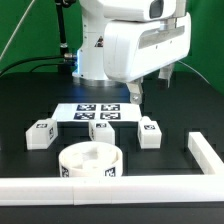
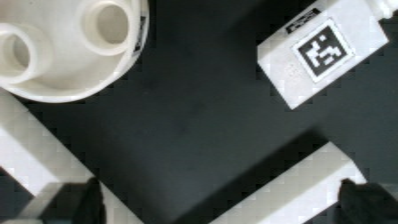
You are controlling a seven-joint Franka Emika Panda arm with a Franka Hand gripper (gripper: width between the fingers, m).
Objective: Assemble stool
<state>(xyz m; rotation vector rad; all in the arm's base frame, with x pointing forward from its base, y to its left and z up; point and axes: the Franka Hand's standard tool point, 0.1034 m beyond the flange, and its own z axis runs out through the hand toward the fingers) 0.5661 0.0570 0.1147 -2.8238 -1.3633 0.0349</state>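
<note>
The arm (image 1: 125, 40) fills the top of the exterior view, over a black table (image 1: 190, 105) edged by white border rails (image 1: 100, 188). The marker board (image 1: 97, 112) lies flat at mid-table.

The stool looks barely begun: every part seen lies loose and separate. The seat (image 1: 90, 160) rests near the front rail with its hollow side up. Its rimmed bowl holds nothing, and the round sockets seen in the wrist view (image 2: 63, 45) are bare, with no leg fitted.

Three leg blocks stand apart from it on the table: one at the exterior view's left (image 1: 38, 133), a second in the middle (image 1: 100, 127) just in front of the marker board, and a third at the right (image 1: 150, 133). The wrist view shows one tagged block (image 2: 329, 50) lying well clear of the seat; which of the three it is cannot be told. All the legs, then, remain to be picked up and fitted.

The gripper (image 1: 135, 95) hangs above the table in front of the right block. Its fingers (image 2: 356, 195) are spread wide with only bare table between them (image 2: 214, 200).
</note>
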